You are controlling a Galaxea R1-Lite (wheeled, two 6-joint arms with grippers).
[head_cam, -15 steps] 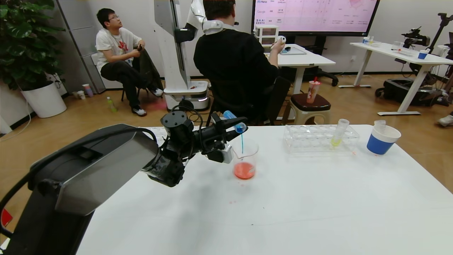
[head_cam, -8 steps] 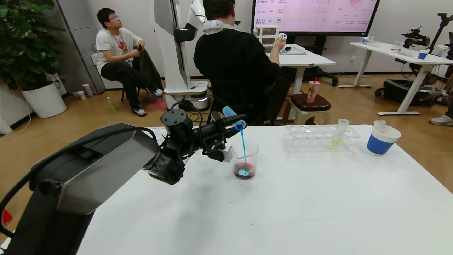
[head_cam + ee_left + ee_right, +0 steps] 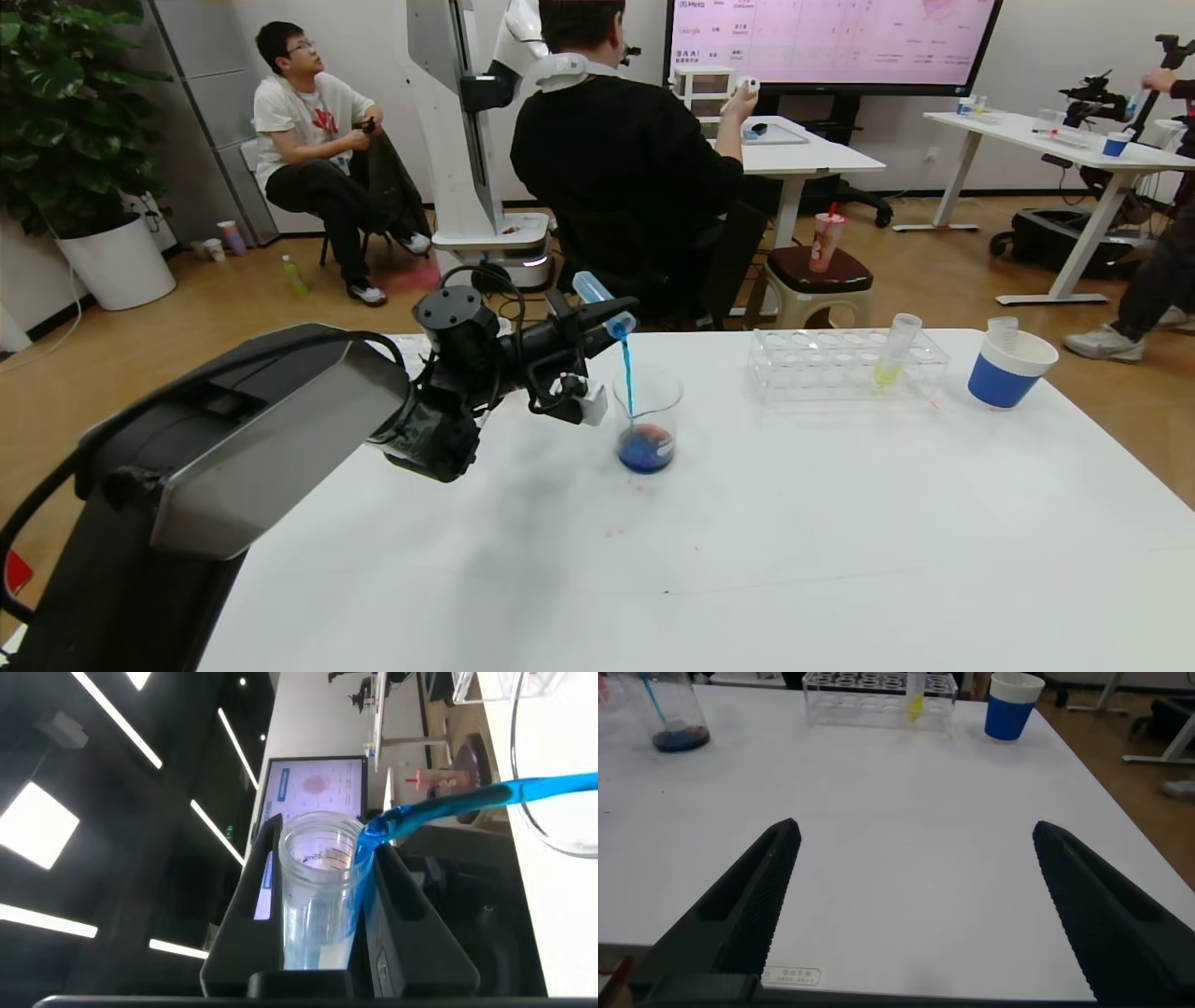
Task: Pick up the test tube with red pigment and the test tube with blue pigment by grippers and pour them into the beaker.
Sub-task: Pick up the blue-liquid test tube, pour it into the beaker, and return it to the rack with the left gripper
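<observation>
My left gripper (image 3: 597, 317) is shut on the test tube with blue pigment (image 3: 600, 303), tipped mouth-down above the beaker (image 3: 646, 418). A thin blue stream runs from the tube's rim into the beaker, whose liquid is dark blue with some red. In the left wrist view the tube (image 3: 320, 891) sits between the black fingers (image 3: 245, 905), nearly drained, blue liquid leaving its rim. My right gripper (image 3: 915, 835) is open and empty over bare table near the front; it does not show in the head view. The beaker also shows in the right wrist view (image 3: 673, 714). The test tube with red pigment is out of view.
A clear tube rack (image 3: 845, 364) at the back right holds a tube with yellow-green liquid (image 3: 894, 350). A blue-and-white paper cup (image 3: 1010, 369) with an empty tube stands right of it. Small red drops lie on the white table (image 3: 747, 541). People sit beyond the far edge.
The tube has tipped further and drained; the blue stream has kept running. The beaker's liquid has turned from orange-red to dark blue. The left gripper has shifted slightly left.
</observation>
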